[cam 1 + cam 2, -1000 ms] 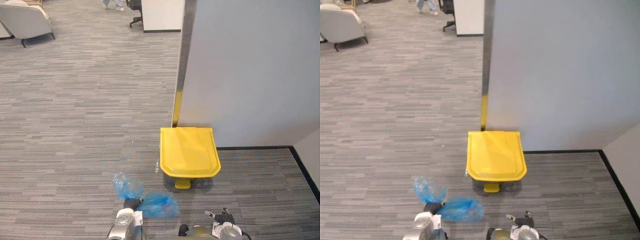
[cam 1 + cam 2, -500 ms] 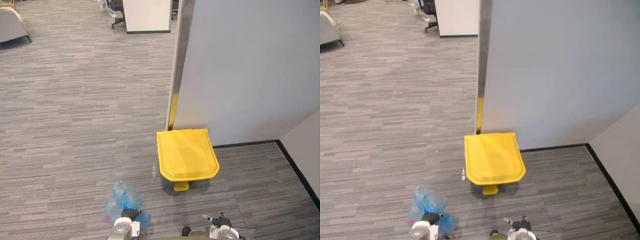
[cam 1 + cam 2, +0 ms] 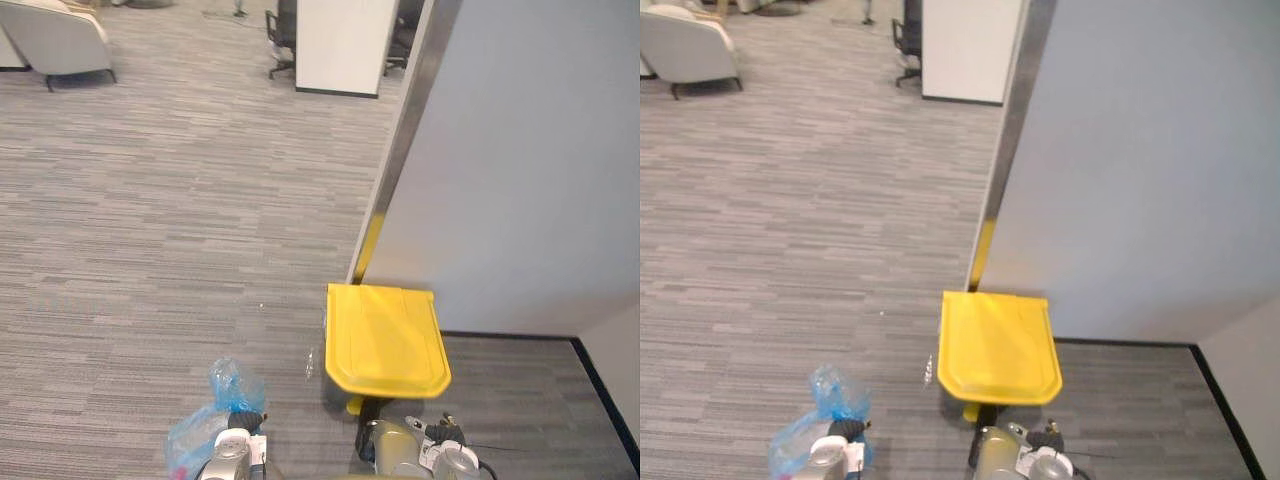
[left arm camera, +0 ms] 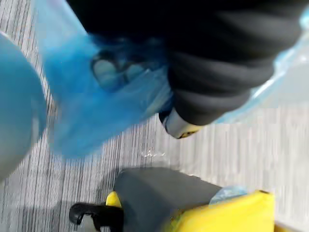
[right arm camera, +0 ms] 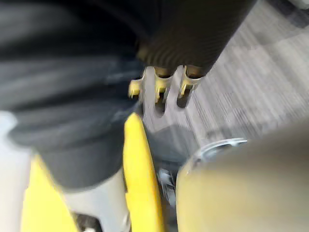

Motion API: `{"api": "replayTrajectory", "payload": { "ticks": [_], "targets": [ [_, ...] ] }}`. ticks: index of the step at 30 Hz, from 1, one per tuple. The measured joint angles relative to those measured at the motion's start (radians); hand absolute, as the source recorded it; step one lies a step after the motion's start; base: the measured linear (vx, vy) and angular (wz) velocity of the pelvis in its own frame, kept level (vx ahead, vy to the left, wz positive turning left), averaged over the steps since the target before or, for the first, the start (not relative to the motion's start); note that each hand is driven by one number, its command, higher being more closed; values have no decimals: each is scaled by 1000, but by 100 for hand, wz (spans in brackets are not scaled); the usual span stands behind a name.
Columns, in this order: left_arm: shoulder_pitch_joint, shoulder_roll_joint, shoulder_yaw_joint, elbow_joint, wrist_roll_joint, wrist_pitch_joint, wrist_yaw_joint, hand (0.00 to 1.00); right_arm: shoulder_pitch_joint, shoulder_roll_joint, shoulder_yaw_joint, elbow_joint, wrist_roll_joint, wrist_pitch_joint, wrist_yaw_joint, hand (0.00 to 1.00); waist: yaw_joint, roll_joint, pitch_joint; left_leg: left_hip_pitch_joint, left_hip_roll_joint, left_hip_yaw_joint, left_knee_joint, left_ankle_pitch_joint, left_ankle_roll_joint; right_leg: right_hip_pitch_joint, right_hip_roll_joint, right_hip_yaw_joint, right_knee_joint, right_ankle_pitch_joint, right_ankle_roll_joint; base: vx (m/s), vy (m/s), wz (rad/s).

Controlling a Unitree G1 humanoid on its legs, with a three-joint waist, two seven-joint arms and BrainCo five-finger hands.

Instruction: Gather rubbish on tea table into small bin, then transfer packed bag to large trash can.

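A blue plastic bag (image 3: 205,432) of rubbish hangs low at the bottom left, its gathered neck (image 4: 87,111) in my left hand (image 3: 241,421), whose fingers are curled round it. The large yellow trash can (image 3: 386,340) stands on the carpet just ahead and to the right of the bag, against the foot of a grey partition. Its lid is down, and its yellow pedal (image 3: 353,405) pokes out at the front. The can's yellow edge (image 4: 231,215) shows close below the bag. My right hand (image 3: 444,434) hangs low in front of the can, holding nothing that I can see.
A grey partition wall (image 3: 530,160) with a metal edge post (image 3: 400,150) rises behind the can. Black skirting (image 3: 600,385) runs along the right. Far back stand an armchair (image 3: 55,40), a white cabinet (image 3: 345,45) and an office chair (image 3: 283,35).
The camera has shifted, so the can sits lower and nearer. The blue bag has swung from the right of my left hand to its left side and hangs lower.
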Motion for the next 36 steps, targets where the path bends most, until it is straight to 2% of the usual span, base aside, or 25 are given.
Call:
{"api": "replayTrajectory", "payload": {
  "ticks": [1,2,3,4,6,8,10,14,17,19,22,25,26,27,31,35,36],
  "targets": [
    [-3,-6,0,0,0,0,-3,100,0,0,-1,-4,0,1,0,0,0,2,2,7,3,0,-7,1,1,-1,3,-2,10,-8,-4,242,-123,15],
    [-12,-28,-5,-2,0,-1,-14,100,6,5,-1,-11,0,0,0,0,-1,-2,4,19,8,0,-13,17,30,-1,6,-8,60,-54,-14,214,-100,11],
    [-14,-31,-5,-2,0,-1,-19,100,7,7,-1,-13,0,0,0,0,-1,-3,4,23,9,0,-13,18,31,-1,5,-9,70,-64,-15,285,-129,25],
    [-18,-44,-6,-9,0,-4,-27,100,18,15,0,-33,0,-1,1,0,-1,-6,3,29,15,-2,-5,19,33,-3,-2,-20,116,-106,-22,150,-69,19],
    [-30,-42,-4,-15,1,-8,-27,100,23,18,2,-41,0,-2,3,0,-1,-10,4,21,18,-3,11,19,32,-8,-14,-31,147,-131,-17,121,-28,23],
    [-37,-33,-4,-35,1,-9,-26,100,22,16,3,-43,1,-1,3,0,-1,-10,3,-15,22,-4,34,20,30,-21,-21,-45,150,-129,-23,97,7,23],
    [-65,-19,-3,-49,-1,-10,-24,100,15,13,4,-49,3,-2,2,0,2,-20,4,-128,20,-33,116,21,28,-77,-38,-57,155,-119,-33,10,38,24],
    [-65,1,-3,-53,-1,-9,-18,100,6,6,43,-61,3,-1,0,0,6,-17,9,-174,23,-46,166,21,28,-94,-41,-65,159,-119,-34,21,24,7],
    [-66,6,-5,-87,-2,-10,-18,100,-17,1,105,-95,3,-5,0,0,8,-10,14,-228,24,-50,190,21,29,-135,-45,-67,165,-112,-45,-54,-6,5],
    [-64,10,-7,-123,-3,-14,-17,100,-37,2,179,-142,2,-7,1,0,22,-2,18,-268,24,-50,203,21,29,-169,-46,-68,169,-102,-52,-76,-21,6],
    [-63,17,-15,-155,-3,-21,-17,100,-71,1,230,-180,1,-9,0,0,29,3,22,-307,25,-50,219,21,29,-199,-54,-74,179,-99,-53,-91,-32,10],
    [-61,35,-39,-173,-3,-33,-16,100,-108,-4,298,-249,-1,-13,-1,0,38,7,29,-323,28,-50,210,20,32,-207,-56,-84,167,-94,-40,-109,-44,13],
    [-56,37,-40,-191,-3,-37,-16,100,-126,-7,324,-276,-2,-14,-3,0,39,6,30,-325,28,-49,192,6,49,-215,-54,-83,161,-87,-28,-124,-35,15],
    [-59,39,-48,-207,-3,-40,-15,100,-151,-10,341,-303,-10,-19,-9,0,41,5,30,-335,27,-51,169,-26,50,-237,-50,-74,160,-80,-22,-129,-37,13],
    [-71,50,-58,-207,-3,-41,-14,100,-244,-23,400,-325,-62,-18,-17,0,51,-17,49,-378,21,-53,186,-25,43,-270,-42,-59,143,-45,-41,-86,-16,-8],
    [-91,59,-89,-237,-23,-43,-16,100,-347,-98,440,-379,-108,-6,-17,0,53,-20,71,-407,22,-54,205,-23,32,-297,-36,-52,143,-28,-53,-5,-8,-7],
    [-103,64,-94,-261,-32,-46,-16,100,-406,-146,439,-403,-117,-7,-17,0,53,-22,80,-426,23,-54,217,-17,12,-316,-35,-48,146,-22,-60,17,0,-8]
  ]
}}
